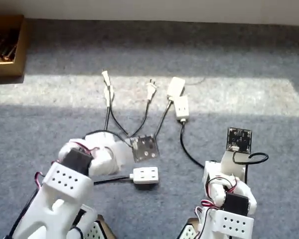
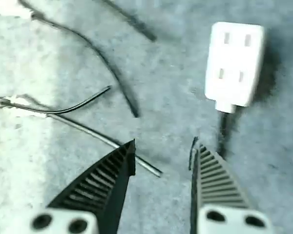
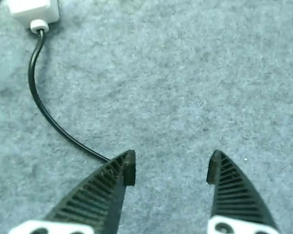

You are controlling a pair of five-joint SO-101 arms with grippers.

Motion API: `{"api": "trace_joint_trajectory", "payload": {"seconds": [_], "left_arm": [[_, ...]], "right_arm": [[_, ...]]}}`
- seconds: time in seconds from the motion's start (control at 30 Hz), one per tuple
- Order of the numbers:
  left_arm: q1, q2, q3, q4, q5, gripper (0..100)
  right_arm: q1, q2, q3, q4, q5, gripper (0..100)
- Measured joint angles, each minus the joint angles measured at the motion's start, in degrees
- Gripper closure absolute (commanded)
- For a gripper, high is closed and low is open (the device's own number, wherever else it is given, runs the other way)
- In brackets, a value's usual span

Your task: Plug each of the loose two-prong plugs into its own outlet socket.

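White outlet socket (image 2: pixel 233 63) lies near the left gripper (image 2: pixel 163 148), jaws apart

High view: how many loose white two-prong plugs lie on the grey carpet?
3: the far-left white plug, a second white plug close beside it, and the middle white plug. Others may lie hidden.

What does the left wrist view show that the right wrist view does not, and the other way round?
Left wrist view: the slotted face of a white outlet block and thin loose cables crossing the carpet, ahead of the open left gripper. Right wrist view: a corner of a second outlet block and its long curved black cable, beyond the open right gripper. Both: grey carpet, an open gripper, a corded white block.
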Motion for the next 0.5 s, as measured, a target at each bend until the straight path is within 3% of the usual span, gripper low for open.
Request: {"api": "trace_joint_trajectory", "payload": {"seconds": [0.1,0.2,0.37,0.5], "left_arm": [[-9.5,9.1,-4.5,-12.7,3.3,81],[-16.4,22.1,-13.5,-19.3,13.6,81],[-20.5,48.6,-38.2,-18.2,31.3,81],[-19.3,70.9,-61.4,-10.2,36.6,81]], "right_arm": [[0.0,0.0,0.0,0.0,0.0,76.3],[0.0,0.0,0.0,0.0,0.0,76.3],[0.0,0.0,0.0,0.0,0.0,76.3],[0.0,0.0,0.0,0.0,0.0,76.3]]}}
